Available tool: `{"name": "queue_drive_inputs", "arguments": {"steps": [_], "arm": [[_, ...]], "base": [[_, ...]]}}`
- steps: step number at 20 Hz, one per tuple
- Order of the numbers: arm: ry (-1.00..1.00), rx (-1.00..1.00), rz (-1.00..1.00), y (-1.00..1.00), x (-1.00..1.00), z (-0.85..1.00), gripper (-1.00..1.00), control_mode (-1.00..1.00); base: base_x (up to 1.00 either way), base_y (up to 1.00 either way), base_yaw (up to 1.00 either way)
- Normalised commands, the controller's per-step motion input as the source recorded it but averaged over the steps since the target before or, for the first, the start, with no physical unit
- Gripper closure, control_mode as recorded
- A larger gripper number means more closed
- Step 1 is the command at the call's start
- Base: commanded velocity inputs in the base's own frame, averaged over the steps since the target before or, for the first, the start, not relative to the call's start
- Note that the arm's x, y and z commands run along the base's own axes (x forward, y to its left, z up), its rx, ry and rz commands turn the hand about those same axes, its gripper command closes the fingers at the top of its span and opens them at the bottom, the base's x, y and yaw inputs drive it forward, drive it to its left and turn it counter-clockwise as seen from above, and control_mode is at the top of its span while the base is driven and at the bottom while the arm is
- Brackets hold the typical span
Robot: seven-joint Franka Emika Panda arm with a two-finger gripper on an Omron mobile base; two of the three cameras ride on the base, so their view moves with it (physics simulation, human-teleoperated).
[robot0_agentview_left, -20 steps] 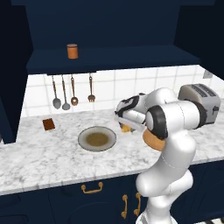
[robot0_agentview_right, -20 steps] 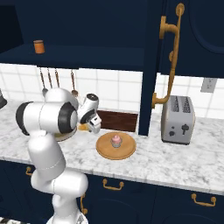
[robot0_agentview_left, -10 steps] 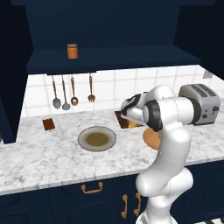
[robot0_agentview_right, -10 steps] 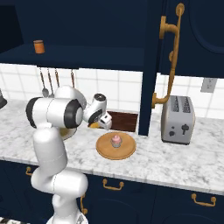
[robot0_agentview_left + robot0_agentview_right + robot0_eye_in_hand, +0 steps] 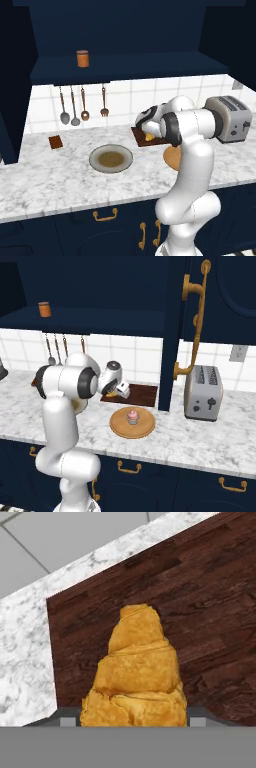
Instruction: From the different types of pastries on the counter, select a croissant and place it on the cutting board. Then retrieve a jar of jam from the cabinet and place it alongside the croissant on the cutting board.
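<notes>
Croissant held lengthwise along the gripper, tapered tip pointing away from the hand toward the cutting board beneath it, near the board's left end. Jaws partly closed, clamped on the pastry's broad end. Jar of jam upright on the cabinet shelf. Cupcake on a round wooden plate on the counter

Golden flaky croissant clamped in the hand, over dark brown cutting board on marbled table. Orange jam jar upright on cabinet shelf.
</notes>
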Motion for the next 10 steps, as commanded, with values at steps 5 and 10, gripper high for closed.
{"name": "queue_drive_inputs", "arguments": {"steps": [5,10], "arm": [[-0.07,0.0,0.02,-0.13,0.21,0.0,1.0,-1.0],[-0.03,0.0,0.01,-0.09,0.64,0.01,1.0,-1.0]], "base": [[0.0,0.0,0.0],[0.0,0.0,0.0]]}}
